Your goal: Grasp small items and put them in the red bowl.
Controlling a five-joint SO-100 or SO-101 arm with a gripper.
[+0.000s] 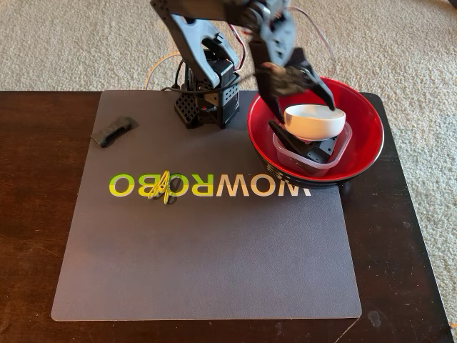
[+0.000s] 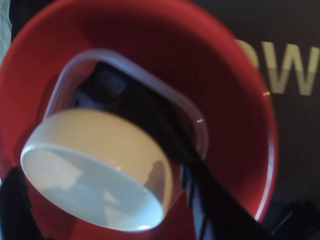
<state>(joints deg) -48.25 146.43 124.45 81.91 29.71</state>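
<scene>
While wrist cam fills w/ red bowl (image 2: 240,80), fixed cam shows tool (image 1: 303,118) open around white bowl (image 1: 314,121); yellow clip (image 1: 163,187) on mat.

The upper part of the black robot arm (image 1: 214,28) is cut off by the top edge of the fixed view. Inside the large glossy red bowl (image 1: 360,114), the small white round bowl (image 1: 314,121) covers much of the clear square plastic tub (image 1: 335,153), and the dark pieces lying in that tub cannot be told apart. In the wrist view everything is blurred: the red bowl (image 2: 240,60) runs off the top, left and bottom edges, the white bowl (image 2: 95,170) hides part of the tub (image 2: 85,60), and the tool shows only as dark shapes at the bottom edge, so its jaw state cannot be read.
</scene>
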